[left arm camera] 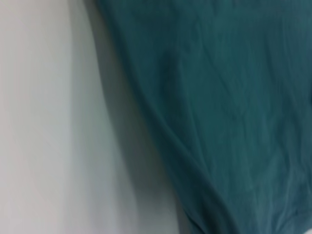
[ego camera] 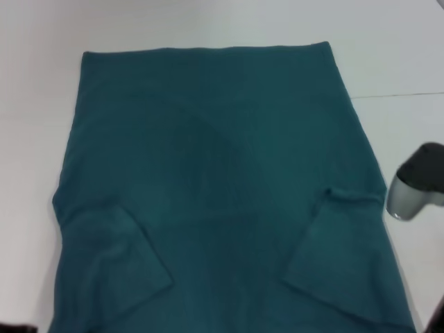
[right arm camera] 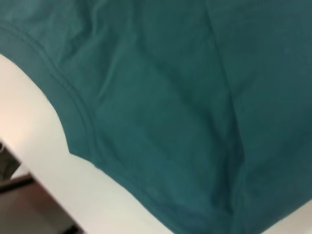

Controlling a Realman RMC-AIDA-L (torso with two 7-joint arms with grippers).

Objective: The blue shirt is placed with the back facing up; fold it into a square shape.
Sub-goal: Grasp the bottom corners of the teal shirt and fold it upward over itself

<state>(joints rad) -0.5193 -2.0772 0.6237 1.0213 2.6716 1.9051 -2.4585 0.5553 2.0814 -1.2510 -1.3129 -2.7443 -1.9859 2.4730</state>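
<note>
Surface: white table [ego camera: 208, 24] filled the head view, with a thin dark seam line crossing it at the far right.
Blue shirt: the blue shirt [ego camera: 222, 166] lay flat on the table, plain side up, and took up most of the surface; its straight hem ran along the far edge and its body reached to the near edge of the view.
Left sleeve: the left sleeve [ego camera: 114, 260] was folded inward onto the body, its edge slanting toward the near middle.
Right sleeve: the right sleeve [ego camera: 340, 260] was folded inward onto the body as well, with a short crease at its far corner.
Shirt edge, left wrist view: the cloth [left arm camera: 224, 107] ran diagonally against bare table [left arm camera: 44, 122], with a soft shadow along its border.
Shirt edge, right wrist view: a stitched hem band [right arm camera: 73, 105] curved beside the table's near rim [right arm camera: 44, 161], with darker floor showing past it.
Right arm: a grey and black segment of the right arm [ego camera: 416, 187] hung over the table just right of the shirt, beside the right sleeve; its fingers were out of sight, so open or closed could not be told.
Left gripper: could not be made out for certain in any view.
</note>
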